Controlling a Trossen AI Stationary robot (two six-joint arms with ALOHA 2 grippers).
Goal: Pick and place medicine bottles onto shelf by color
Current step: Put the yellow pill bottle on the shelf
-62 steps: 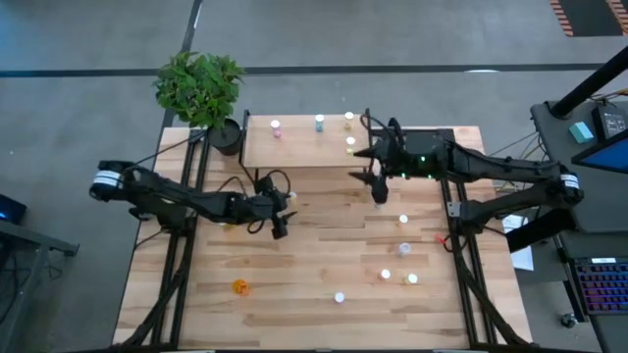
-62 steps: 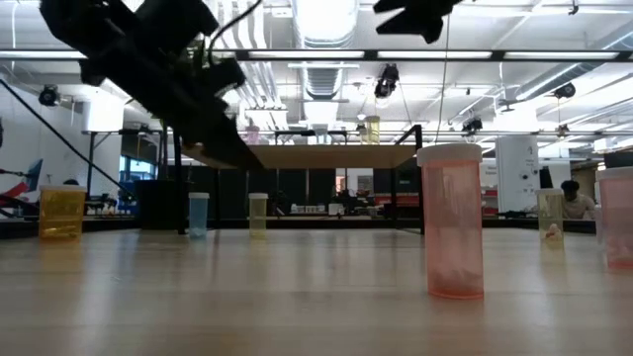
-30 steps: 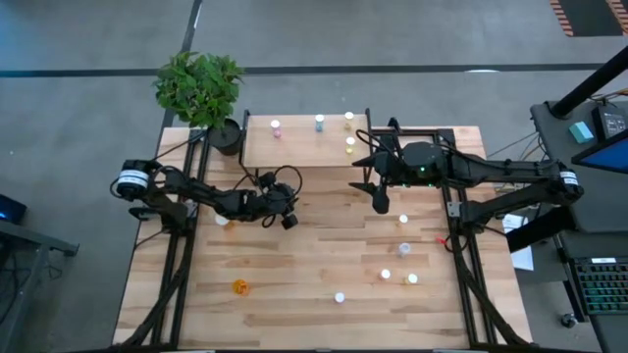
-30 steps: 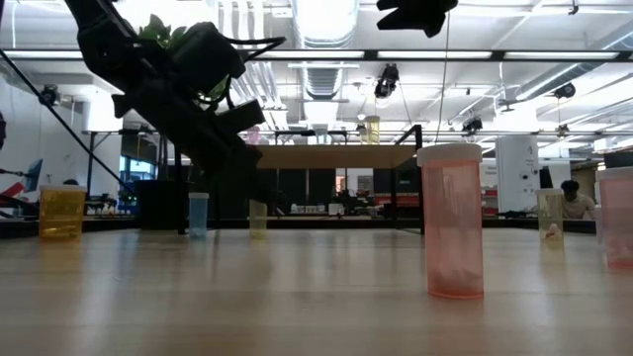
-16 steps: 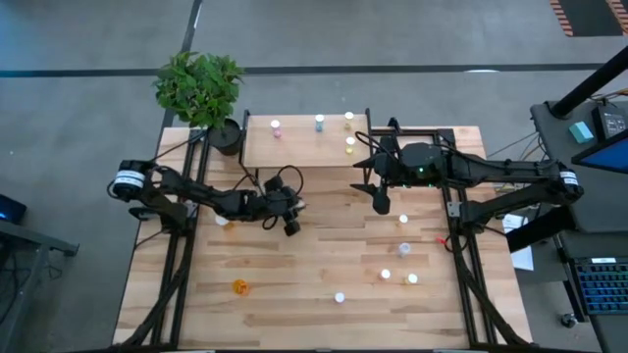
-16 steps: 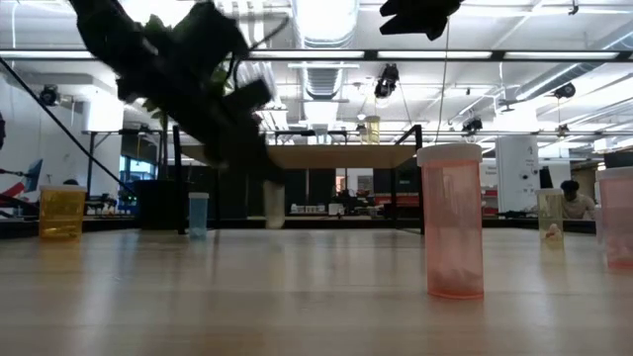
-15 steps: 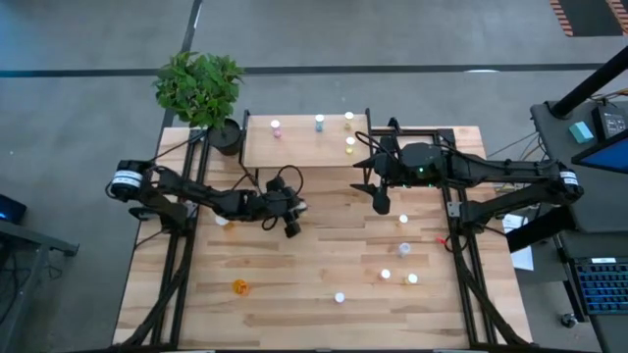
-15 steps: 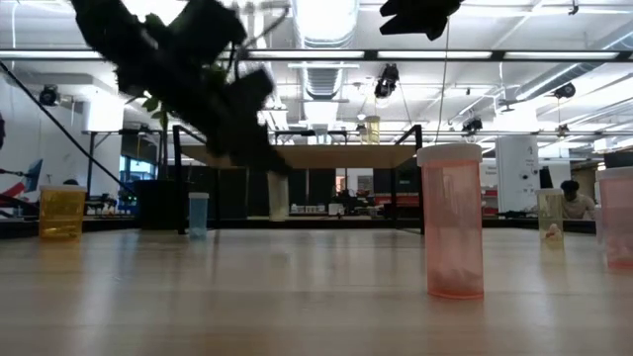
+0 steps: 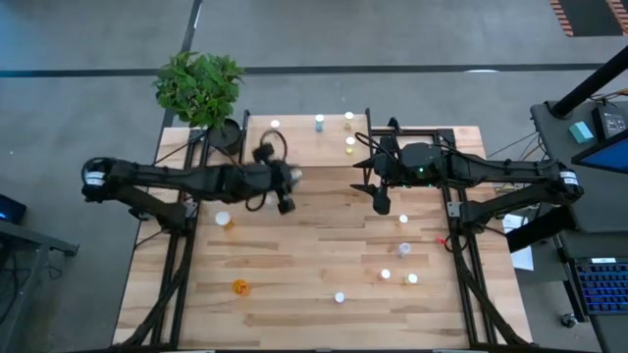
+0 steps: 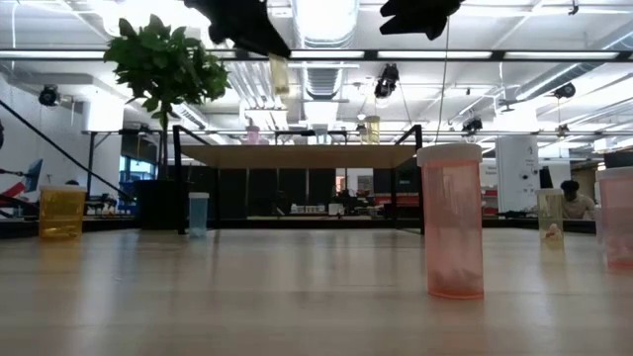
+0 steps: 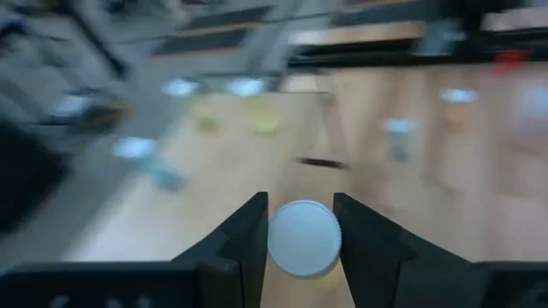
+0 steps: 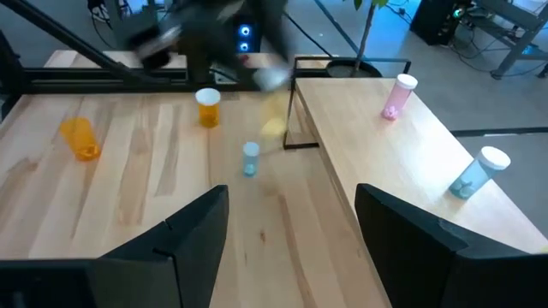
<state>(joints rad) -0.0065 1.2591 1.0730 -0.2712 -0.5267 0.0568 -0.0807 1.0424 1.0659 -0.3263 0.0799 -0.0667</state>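
My left gripper (image 9: 285,204) is shut on a yellowish medicine bottle (image 10: 280,74) with a white cap (image 11: 304,238), high above the table just in front of the shelf (image 9: 304,147). The shelf's wood top carries several bottles: a pink one (image 9: 275,125), a blue one (image 9: 320,122) and yellow ones (image 9: 350,143). More bottles stand on the table, among them an orange one (image 9: 239,286) and a yellow one (image 9: 222,219). My right gripper (image 12: 291,248) hangs open and holds nothing, over the table in front of the shelf's right end. My left gripper pinches the bottle at its top, with the cap (image 11: 304,238) between the two fingers (image 11: 248,235). The bottle hangs roughly upright below the fingers (image 10: 247,25), lifted clear of the table and higher than the shelf's top.
A potted plant (image 9: 199,86) stands at the shelf's far left corner. A tall pink bottle (image 10: 452,220) stands close to the low camera. Several bottles (image 9: 403,249) are scattered over the near right of the table; the middle of the table is bare wood.
My left gripper has risen steeply with the yellowish bottle, which stood on the table a second ago and now hangs clear above shelf height. The gripper has tipped closer to level as it rose.
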